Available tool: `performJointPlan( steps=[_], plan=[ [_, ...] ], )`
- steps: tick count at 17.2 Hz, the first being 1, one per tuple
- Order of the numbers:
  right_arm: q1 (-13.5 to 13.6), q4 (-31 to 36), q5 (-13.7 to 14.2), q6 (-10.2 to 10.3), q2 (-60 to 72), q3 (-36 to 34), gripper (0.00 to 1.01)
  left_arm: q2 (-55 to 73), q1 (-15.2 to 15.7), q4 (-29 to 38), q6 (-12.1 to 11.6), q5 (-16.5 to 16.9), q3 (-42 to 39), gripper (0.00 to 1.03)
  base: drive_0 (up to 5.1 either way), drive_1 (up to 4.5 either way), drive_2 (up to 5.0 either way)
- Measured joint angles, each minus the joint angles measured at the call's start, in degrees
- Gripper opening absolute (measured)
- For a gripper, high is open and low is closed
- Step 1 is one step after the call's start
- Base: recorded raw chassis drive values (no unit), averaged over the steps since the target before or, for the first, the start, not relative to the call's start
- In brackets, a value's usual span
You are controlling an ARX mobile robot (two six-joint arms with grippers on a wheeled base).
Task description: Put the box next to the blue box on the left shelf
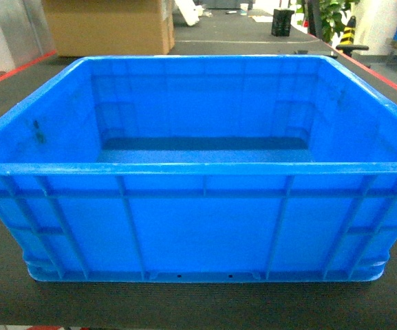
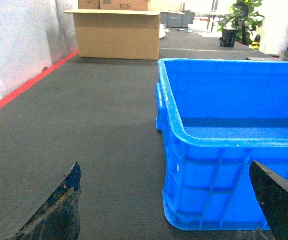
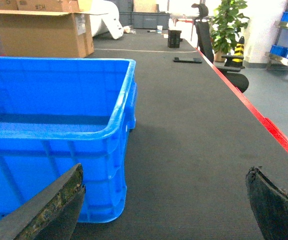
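Note:
The box [image 1: 198, 227], a large bright blue ribbed crate with a thick rim, stands empty on the dark mat right in front of me. Its left front corner [image 2: 183, 200] shows in the left wrist view, its right front corner [image 3: 104, 200] in the right wrist view. My left gripper [image 2: 166, 200] is open, its fingers straddling that left corner without touching it. The right gripper [image 3: 166, 200] is open as well, one finger in front of the crate wall, the other over bare mat. A shelf with blue boxes stands at the far right. Neither gripper shows in the head view.
A large cardboard box [image 2: 118, 32] stands at the far left of the mat [image 2: 84, 115]. Red tape [image 3: 268, 125] marks the mat's right edge, and more red tape [image 2: 24, 85] its left edge. A potted plant [image 3: 228, 22] and an office chair [image 3: 218, 55] stand at the far right.

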State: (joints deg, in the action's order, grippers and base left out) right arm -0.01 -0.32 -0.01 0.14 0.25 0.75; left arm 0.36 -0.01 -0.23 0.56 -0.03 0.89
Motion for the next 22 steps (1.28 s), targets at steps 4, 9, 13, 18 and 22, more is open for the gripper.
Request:
performJointPlan(
  steps=[4,9,13,18,22],
  plan=[
    [0.0,-0.1,0.2,0.0,0.0,0.0,0.98,3.6,-6.0,-3.6,0.4,-12.4,1.0,0.98,0.0,0.00,0.0],
    [11.1,-4.1,33.0,0.9,8.3,2.0,0.98,5.9,-8.6,-2.3,0.5,-25.9,1.5,0.98,0.0,0.00,0.0],
    [10.0,-3.9,37.8,1.7,8.0,2.4,0.98,7.5,-9.1,-1.2,0.5,-25.9,1.5,0.98,0.0,0.00,0.0],
    [6.7,3.9,21.7,3.5,31.7,20.2,0.98,32.6,-6.6,15.8,0.7,-21.3,14.6,0.98,0.0,0.00,0.0],
    [6.7,-0.4,13.3,4.8,42.5,28.8,0.98,45.2,-6.1,13.6,3.7,-19.7,23.1,0.98,0.0,0.00,0.0]
  ],
)
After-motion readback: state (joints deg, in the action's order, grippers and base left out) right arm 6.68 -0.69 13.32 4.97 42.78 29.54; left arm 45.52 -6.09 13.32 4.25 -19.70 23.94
